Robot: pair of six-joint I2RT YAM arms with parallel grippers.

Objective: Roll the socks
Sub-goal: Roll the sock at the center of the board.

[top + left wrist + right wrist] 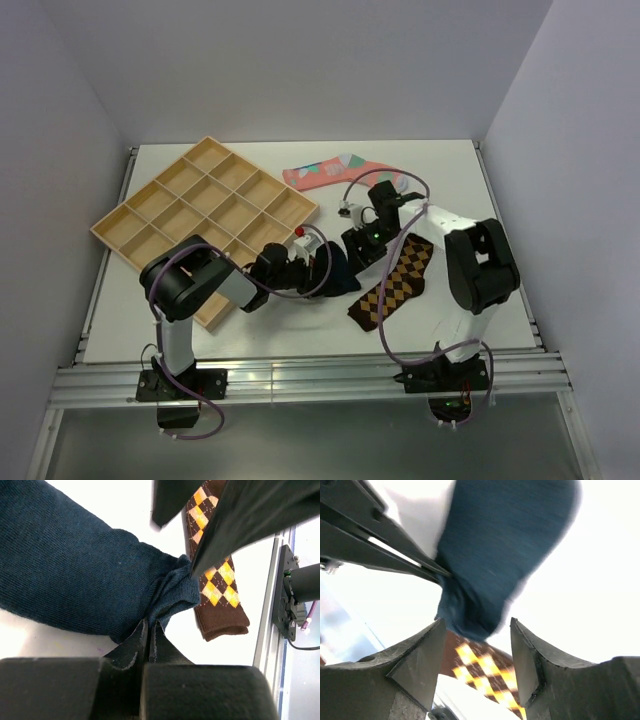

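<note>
The short dark navy sock (pixel 75 575) lies on the white table, and my left gripper (pixel 150 626) is shut on a bunched fold at its end. From above, that gripper (pixel 332 270) sits at the table's middle on the navy sock (pixel 345 275). My right gripper (pixel 477 625) is open just above the same sock (pixel 500 545), holding nothing. It hangs close by (pixel 358 250). The brown-and-orange diamond sock (pixel 395 285) lies flat right of them. It also shows in the left wrist view (pixel 220 590). The pink sock (pixel 340 170) lies at the back.
A wooden tray (pixel 200 210) with several compartments sits at the left, its near corner under the left arm. The table's metal front rail (pixel 275 605) runs close beside the diamond sock's cuff. The right arm's elbow (pixel 480 260) stands over the table's right side.
</note>
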